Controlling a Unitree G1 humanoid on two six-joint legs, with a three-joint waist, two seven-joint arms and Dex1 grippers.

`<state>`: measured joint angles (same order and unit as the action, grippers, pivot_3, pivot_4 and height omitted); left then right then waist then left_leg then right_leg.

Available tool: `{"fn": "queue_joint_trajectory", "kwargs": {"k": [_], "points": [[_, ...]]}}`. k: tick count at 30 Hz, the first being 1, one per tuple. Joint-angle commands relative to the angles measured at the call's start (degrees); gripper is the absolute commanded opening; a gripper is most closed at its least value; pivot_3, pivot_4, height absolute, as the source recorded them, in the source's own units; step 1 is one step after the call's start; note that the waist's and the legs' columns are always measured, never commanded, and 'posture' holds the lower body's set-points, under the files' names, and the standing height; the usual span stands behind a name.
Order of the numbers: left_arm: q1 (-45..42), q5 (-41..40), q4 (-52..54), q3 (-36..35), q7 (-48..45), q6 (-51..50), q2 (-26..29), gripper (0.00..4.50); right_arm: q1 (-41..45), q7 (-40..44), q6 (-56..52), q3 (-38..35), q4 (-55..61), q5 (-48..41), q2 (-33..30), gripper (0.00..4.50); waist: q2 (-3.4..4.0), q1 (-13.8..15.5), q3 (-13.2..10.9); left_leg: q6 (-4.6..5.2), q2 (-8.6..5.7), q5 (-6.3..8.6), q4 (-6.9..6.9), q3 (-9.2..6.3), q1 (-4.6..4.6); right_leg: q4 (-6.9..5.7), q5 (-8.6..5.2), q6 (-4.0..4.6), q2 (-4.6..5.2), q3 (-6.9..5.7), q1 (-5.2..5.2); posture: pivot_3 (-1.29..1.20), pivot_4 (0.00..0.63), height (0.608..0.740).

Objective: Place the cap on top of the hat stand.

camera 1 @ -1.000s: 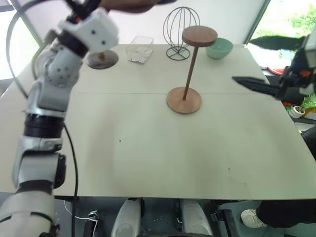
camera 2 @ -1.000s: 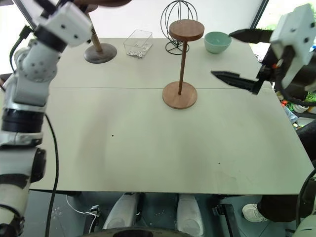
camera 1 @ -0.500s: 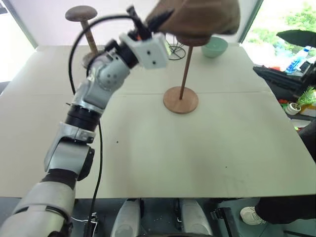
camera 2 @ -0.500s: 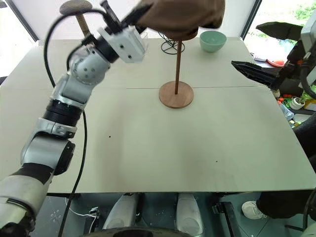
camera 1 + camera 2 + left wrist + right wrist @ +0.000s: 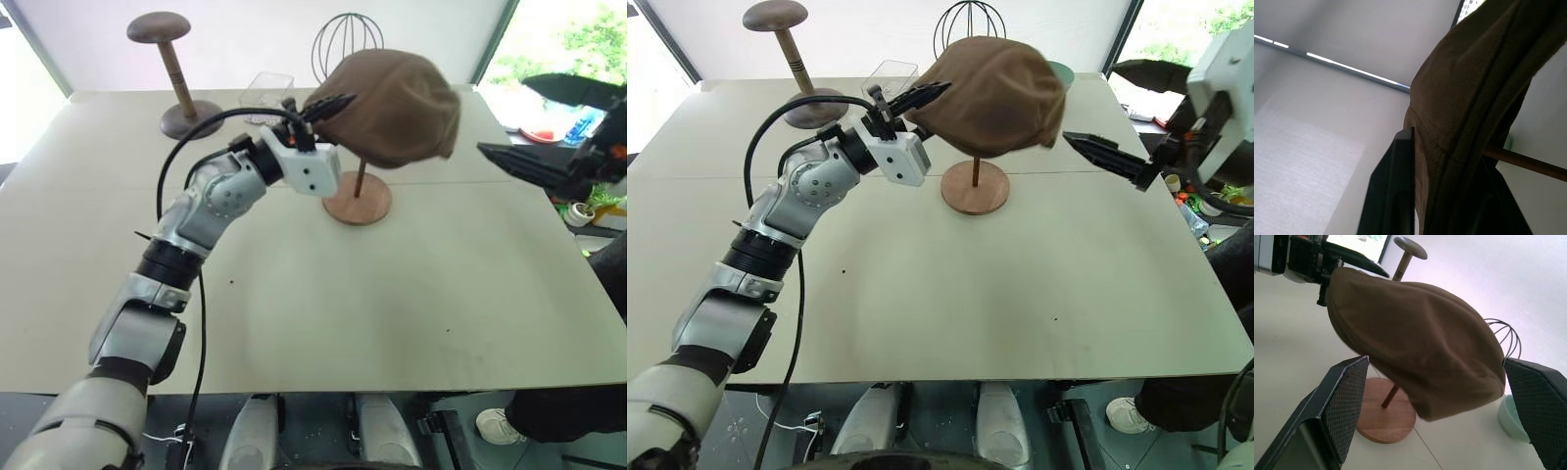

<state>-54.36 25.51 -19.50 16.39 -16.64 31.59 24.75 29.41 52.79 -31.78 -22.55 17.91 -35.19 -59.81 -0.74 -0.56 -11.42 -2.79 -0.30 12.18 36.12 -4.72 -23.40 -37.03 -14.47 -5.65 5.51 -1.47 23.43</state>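
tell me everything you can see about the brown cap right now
The cap is soft, wrinkled brown fabric with a stitched seam along its edge. It sits draped over the top of the hat stand, hiding the disc and sagging lower on the side away from the left gripper. That gripper's black fingers are at the cap's edge, one on each side of the fabric. The right gripper stands open, apart from it.

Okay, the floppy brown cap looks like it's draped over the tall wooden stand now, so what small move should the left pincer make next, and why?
Probably spread its fingers fully and ease back from the brim. The soft brown fabric cap already drapes over the top of the reddish-brown wooden hat stand, hiding its disc, while the left pincer has the cap's edge between its fingers. The right pincer waits open beside it.
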Motion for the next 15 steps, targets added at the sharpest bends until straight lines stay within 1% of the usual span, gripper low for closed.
{"fn": "queue_joint_trajectory", "kwargs": {"k": [1,2,3,10,15], "points": [[-0.5,-1.4,2.5,-2.4,-0.7,-1.7,1.0,3.16,1.3,-0.2,1.9,0.6,2.5,0.0,-0.1,4.5,0.0,0.0,0.0,0.0,0.0,0.0,0.0,0.0,0.0,0.0,0.0,0.0,0.0,0.0,0.0,0.0,0.15,0.74],[-0.4,-1.6,2.5,-2.6,-1.0,-2.2,1.2,3.7,1.3,-0.2,1.9,0.9,2.7,-0.1,0.1,4.5,0.0,0.0,0.0,0.0,0.0,0.0,0.0,0.0,0.0,0.0,0.0,0.0,0.0,0.0,0.0,0.0,0.15,0.74],[-0.4,-1.8,2.6,-2.8,-1.3,-2.4,1.5,4.15,1.2,-0.2,1.9,1.1,2.8,-0.2,0.2,4.5,0.0,0.0,0.0,0.0,0.0,0.0,0.0,0.0,0.0,0.01,0.0,0.0,0.0,0.0,0.0,0.0,0.15,0.74],[-0.4,-6.7,4.7,-5.7,-5.9,-4.4,4.3,4.15,0.4,0.4,2.6,3.1,4.3,-0.3,0.5,4.5,0.0,-0.1,0.0,0.0,0.0,0.0,0.0,0.0,0.0,0.0,0.0,0.0,0.0,0.0,0.0,0.0,0.15,0.74],[-0.6,-11.8,5.2,-8.3,-11.3,-5.1,8.7,4.15,0.1,1.7,3.5,4.7,4.7,0.3,0.2,4.5,0.0,-0.1,0.0,0.0,0.01,0.0,-0.01,-0.01,0.02,-0.01,0.0,0.0,-0.01,0.0,0.0,0.0,0.15,0.74]]}}
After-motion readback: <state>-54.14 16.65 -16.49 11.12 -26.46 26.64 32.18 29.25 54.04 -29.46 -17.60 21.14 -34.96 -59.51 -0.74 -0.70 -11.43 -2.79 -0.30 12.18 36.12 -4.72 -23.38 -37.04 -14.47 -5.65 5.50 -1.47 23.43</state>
